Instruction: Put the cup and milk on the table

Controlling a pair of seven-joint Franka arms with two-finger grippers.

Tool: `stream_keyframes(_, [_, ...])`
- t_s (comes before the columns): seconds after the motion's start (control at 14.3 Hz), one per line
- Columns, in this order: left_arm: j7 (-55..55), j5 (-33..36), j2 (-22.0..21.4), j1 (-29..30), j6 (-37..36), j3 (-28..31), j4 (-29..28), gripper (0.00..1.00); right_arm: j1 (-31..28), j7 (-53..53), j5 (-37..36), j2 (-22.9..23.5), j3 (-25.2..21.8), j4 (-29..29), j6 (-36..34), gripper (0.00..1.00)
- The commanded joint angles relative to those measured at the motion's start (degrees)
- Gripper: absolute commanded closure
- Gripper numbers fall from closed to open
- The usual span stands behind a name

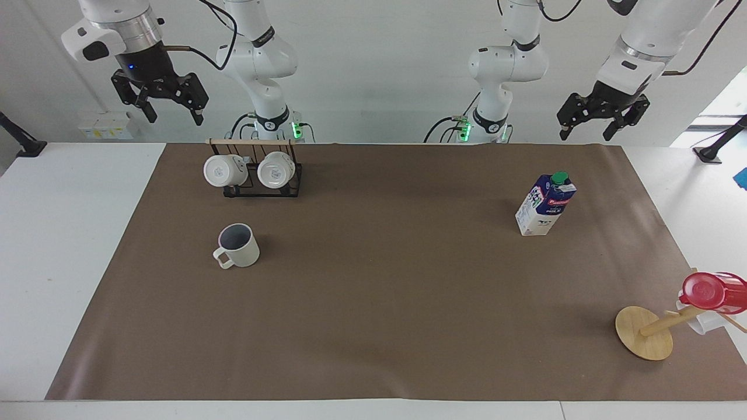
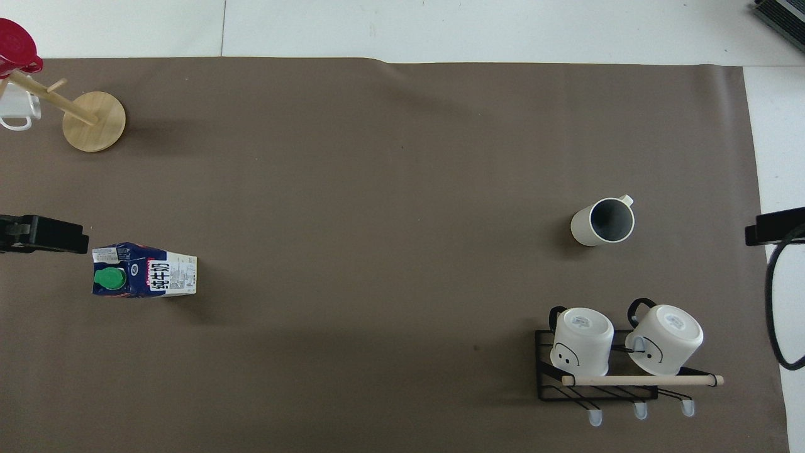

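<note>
Cup [image 1: 238, 245] and milk [image 1: 545, 205] both stand upright on the brown mat [image 1: 385, 326] that covers the bench [image 1: 70, 245], well apart from each other. We read this as the finished layout: each thing rests on its own base and nothing grips it. The cup sits toward the right arm's end, mouth up so that its dark inside shows, its loop handle turned away from the robots. It is farther from the robots than the black wire rack [image 1: 262, 181], where two white mugs [image 1: 224, 170] hang on their sides. The milk stands toward the left arm's end, green cap uppermost.

Right gripper [image 1: 170, 111] hangs high in the air midway between the robots' edge of the bench and the far edge, well apart from the cup; its fingers stand wide and hold nothing. Left gripper [image 1: 590, 128] likewise hangs raised midway between the two edges at its own end, well apart from the milk, its fingers wide and empty. We judge that both arms are waiting, with no approach under way.

A wooden mug tree [image 1: 645, 332] with a red plastic cup [image 1: 709, 291] stands at the mat's corner farthest from the robots, at the left arm's end, and is not part of the task.
</note>
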Motion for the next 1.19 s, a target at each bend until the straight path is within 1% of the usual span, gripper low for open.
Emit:
stream_keyframes(0.0, [0.16, 0.47, -0.38, 0.12, -0.87, -0.05, 0.09, 0.0, -0.67, 0.34, 0.38, -1.29, 0.42, -1.77, 0.47, 0.0])
stream_keyframes(1.12, [0.16, 0.39, -0.38, 0.12, -0.87, -0.05, 0.09, 0.0, -0.76, 0.34, 0.29, -2.08, 0.24, -2.92, 0.82, 0.0])
